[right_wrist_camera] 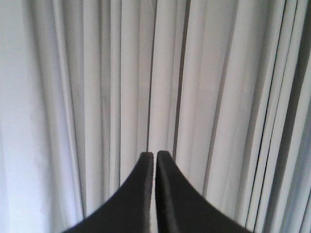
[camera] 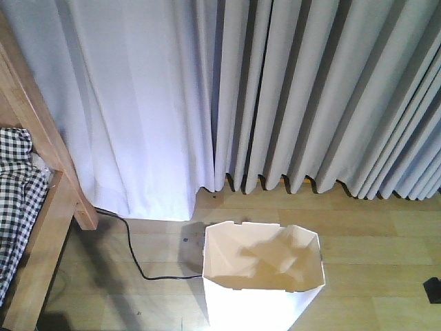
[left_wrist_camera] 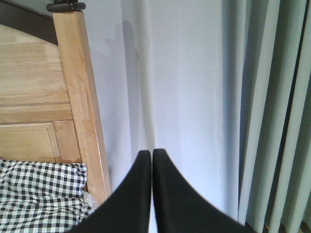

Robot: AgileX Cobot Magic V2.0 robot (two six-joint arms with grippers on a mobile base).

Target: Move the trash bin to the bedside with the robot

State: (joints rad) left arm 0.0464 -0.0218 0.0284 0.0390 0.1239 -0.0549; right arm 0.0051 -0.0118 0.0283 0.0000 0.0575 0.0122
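Note:
The white trash bin [camera: 262,283] stands on the wooden floor at the bottom centre of the front view, its cream inside open and shadowed. The wooden bed frame [camera: 48,207] with black-and-white check bedding [camera: 17,200] is at the left edge, about a bin's width from the bin. The bed frame [left_wrist_camera: 77,97] and bedding [left_wrist_camera: 39,194] also show in the left wrist view. My left gripper [left_wrist_camera: 151,151] is shut and empty, facing the curtain beside the bedpost. My right gripper [right_wrist_camera: 155,153] is shut and empty, facing the curtain. Neither gripper shows in the front view.
Grey pleated curtains [camera: 289,89] hang to the floor across the back. A loose black cable [camera: 134,255] runs over the floor between bed and bin. A small black object [camera: 433,289] lies at the right edge.

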